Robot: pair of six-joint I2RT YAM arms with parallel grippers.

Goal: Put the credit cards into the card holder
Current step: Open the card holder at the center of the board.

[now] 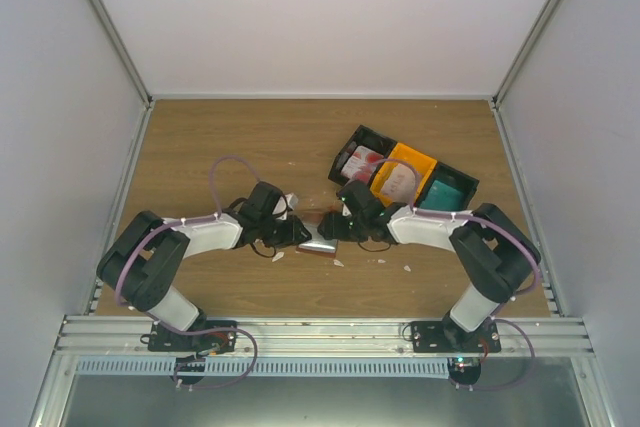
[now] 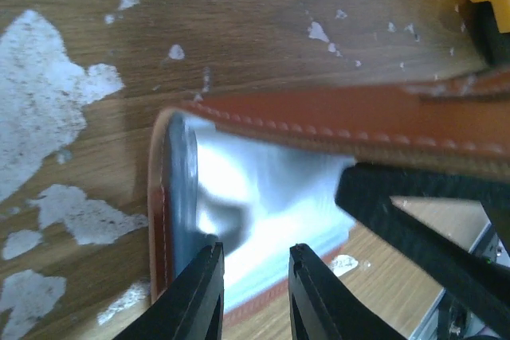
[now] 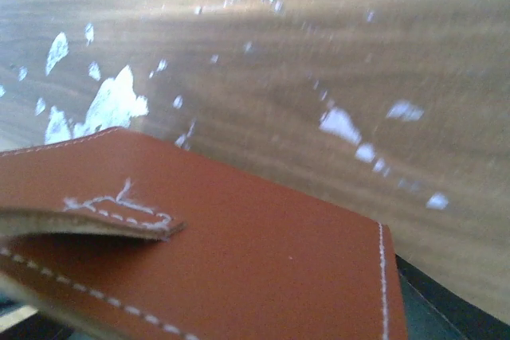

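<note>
No credit cards [image 1: 362, 161] are in the card holder [image 1: 320, 244] yet; three lie in bins [image 1: 432, 162] beyond it. My left jaws straddle its edge, though I cannot tell if they grip; my right jaws are partly open.

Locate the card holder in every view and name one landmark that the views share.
Top external: the card holder is small, just below picture centre, on the table.
Left wrist: the card holder spans the middle, its brown stitched edge above the pale inner pocket.
Right wrist: the card holder shows as brown leather filling the lower part of the picture.
Shared landmark: white flecks on the wood grain.
</note>
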